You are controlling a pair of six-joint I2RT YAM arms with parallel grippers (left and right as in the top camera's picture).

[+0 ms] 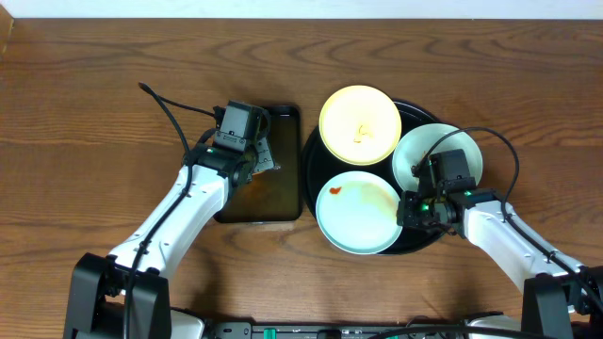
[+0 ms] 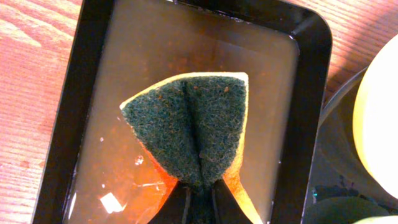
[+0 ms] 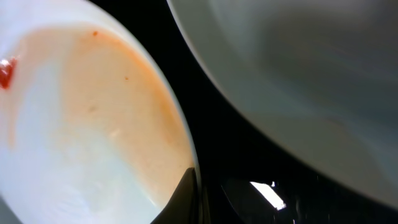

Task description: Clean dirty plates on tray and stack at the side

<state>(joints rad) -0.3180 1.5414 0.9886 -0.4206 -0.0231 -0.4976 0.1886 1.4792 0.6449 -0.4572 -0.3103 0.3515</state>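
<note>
The round black tray [image 1: 312, 160] holds three plates: a pale yellow one [image 1: 361, 124] at the back, a mint-white one [image 1: 438, 155] at the right, and a mint-white one [image 1: 358, 212] with orange-red smears at the front. My right gripper [image 1: 415, 207] is shut on the front plate's right rim; in the right wrist view one finger [image 3: 186, 199] lies over that rim [image 3: 81, 124]. My left gripper [image 2: 199, 208] is shut on a green and yellow sponge [image 2: 193, 130] and holds it over the brown water.
A rectangular black basin [image 1: 283, 202] of brownish water stands left of the tray, touching it; it also shows in the left wrist view [image 2: 68, 124]. A black cable [image 1: 165, 108] runs along the left arm from its gripper.
</note>
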